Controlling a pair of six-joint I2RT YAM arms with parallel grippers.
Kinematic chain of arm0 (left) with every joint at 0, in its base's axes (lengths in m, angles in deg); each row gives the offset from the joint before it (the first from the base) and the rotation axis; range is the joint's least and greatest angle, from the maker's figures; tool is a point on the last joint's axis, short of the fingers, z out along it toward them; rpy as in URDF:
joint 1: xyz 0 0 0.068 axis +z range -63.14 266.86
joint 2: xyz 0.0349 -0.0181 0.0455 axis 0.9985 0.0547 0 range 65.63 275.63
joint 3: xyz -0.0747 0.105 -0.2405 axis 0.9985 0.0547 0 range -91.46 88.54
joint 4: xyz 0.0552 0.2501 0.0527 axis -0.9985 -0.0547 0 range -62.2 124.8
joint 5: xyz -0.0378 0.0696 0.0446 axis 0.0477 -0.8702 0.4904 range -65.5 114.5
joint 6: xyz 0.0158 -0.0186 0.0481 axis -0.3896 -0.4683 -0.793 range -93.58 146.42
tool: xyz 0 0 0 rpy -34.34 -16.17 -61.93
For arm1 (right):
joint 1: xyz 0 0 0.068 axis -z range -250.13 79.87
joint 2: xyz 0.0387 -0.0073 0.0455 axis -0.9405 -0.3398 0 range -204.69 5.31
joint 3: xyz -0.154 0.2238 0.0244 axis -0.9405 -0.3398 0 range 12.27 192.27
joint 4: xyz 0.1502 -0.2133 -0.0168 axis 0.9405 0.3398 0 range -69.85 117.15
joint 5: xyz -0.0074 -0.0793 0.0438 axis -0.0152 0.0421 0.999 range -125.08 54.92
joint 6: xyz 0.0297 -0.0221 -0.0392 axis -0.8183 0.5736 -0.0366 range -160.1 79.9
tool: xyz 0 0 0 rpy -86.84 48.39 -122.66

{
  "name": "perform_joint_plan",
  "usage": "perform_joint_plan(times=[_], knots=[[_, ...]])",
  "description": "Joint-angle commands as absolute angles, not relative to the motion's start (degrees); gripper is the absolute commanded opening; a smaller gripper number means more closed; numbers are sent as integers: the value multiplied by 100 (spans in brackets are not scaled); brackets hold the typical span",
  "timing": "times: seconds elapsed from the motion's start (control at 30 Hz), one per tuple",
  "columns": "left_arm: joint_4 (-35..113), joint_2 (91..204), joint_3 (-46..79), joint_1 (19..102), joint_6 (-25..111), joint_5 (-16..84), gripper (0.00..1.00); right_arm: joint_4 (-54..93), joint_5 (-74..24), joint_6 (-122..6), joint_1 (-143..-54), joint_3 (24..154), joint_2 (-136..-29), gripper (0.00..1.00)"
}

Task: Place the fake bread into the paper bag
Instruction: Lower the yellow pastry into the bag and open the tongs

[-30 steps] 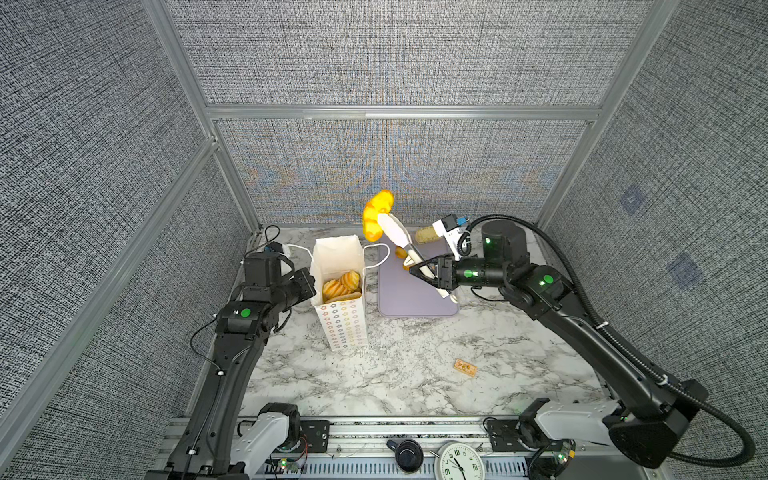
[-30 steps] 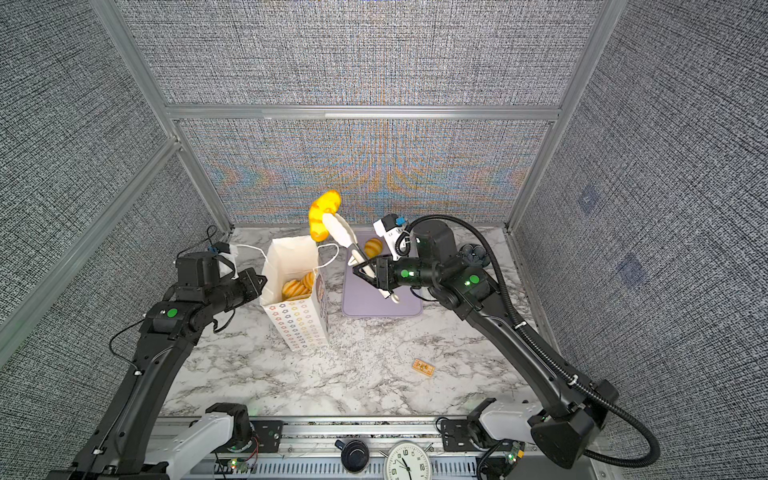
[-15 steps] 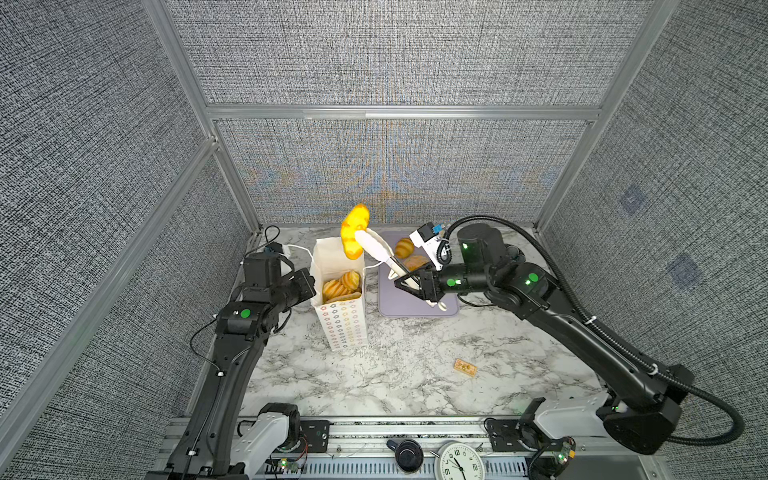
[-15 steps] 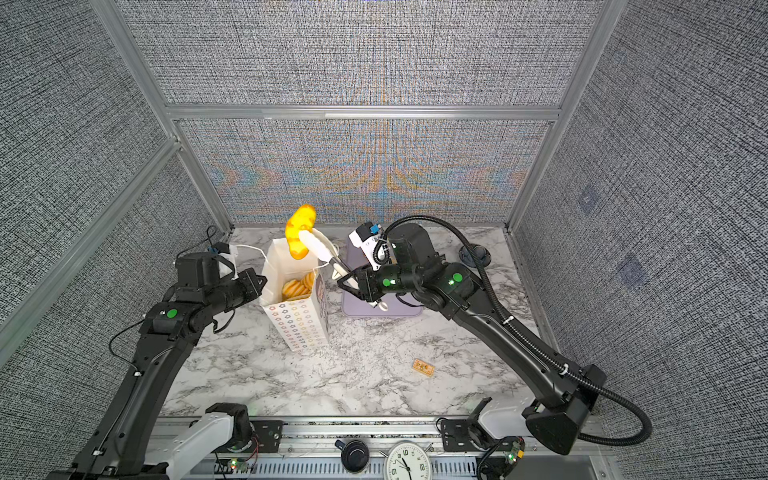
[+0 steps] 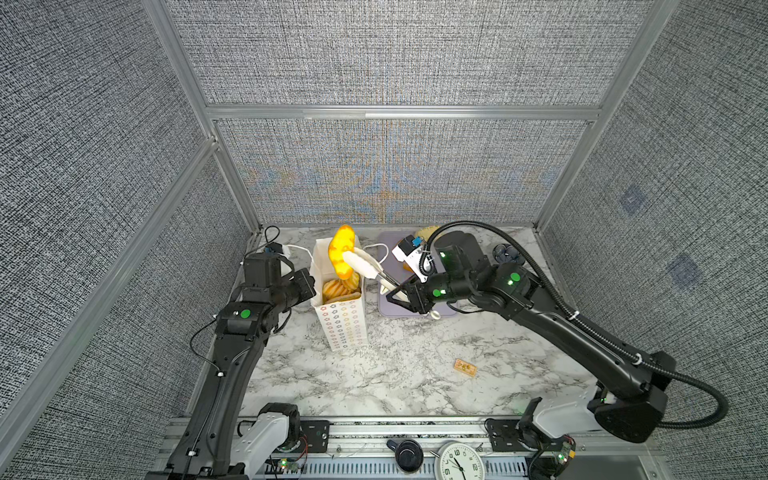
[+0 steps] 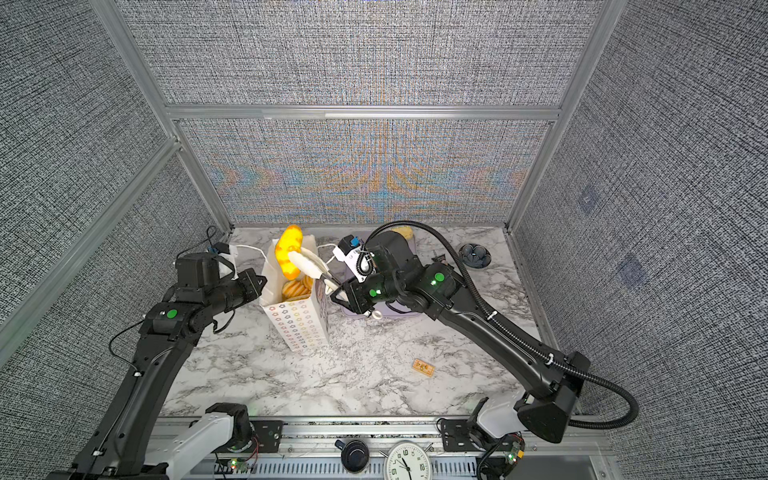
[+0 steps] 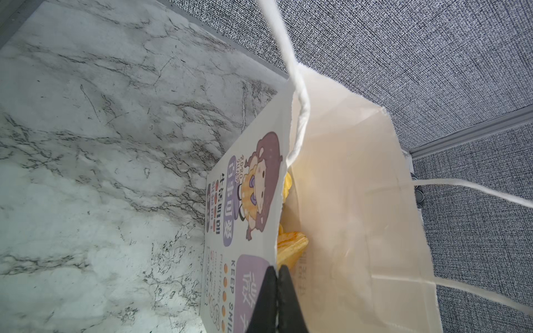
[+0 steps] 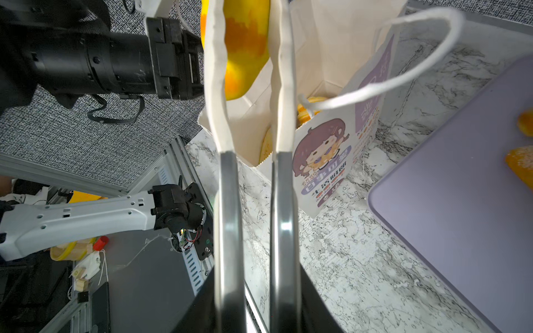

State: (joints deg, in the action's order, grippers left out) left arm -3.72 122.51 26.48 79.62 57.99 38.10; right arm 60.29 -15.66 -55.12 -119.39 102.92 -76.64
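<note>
The paper bag [image 5: 345, 328] [image 6: 303, 328] stands upright left of centre, with ridged fake bread [image 5: 338, 289] [image 7: 290, 248] inside. My left gripper [image 5: 311, 286] [image 7: 277, 271] is shut on the bag's left rim. My right gripper [image 5: 401, 297] [image 8: 256, 276] holds steel tongs [image 5: 365, 266] [image 6: 309, 266] with white tips. The tongs pinch a glossy yellow loaf [image 5: 341, 253] [image 6: 287, 251] [image 8: 245, 43], held just above the bag's open mouth. Two more pieces of bread [image 8: 522, 161] lie on the lavender tray [image 5: 415, 309] [image 8: 461, 201].
A small tan packet [image 5: 465, 368] [image 6: 424, 368] lies on the marble at front right. A dark flower-shaped dish [image 6: 475, 254] sits at the back right. A pale bun [image 5: 428, 230] shows behind my right wrist. The bag's cord handle [image 8: 403, 72] loops toward the tray.
My right arm has swung left, carrying the tongs and the yellow loaf from over the tray to over the bag's mouth. The left arm and the bag have stayed put.
</note>
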Motion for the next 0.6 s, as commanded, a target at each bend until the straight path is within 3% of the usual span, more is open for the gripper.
perform_joint_plan(times=[0.0,0.57], knots=[[-313,12239,2657,7967,5797,3839,2,6100,-1744,-5319,-12017,10385,-7717,35],[-272,12320,2614,7966,5784,3867,2,6393,-2090,-5181,-12208,10405,-7859,37]])
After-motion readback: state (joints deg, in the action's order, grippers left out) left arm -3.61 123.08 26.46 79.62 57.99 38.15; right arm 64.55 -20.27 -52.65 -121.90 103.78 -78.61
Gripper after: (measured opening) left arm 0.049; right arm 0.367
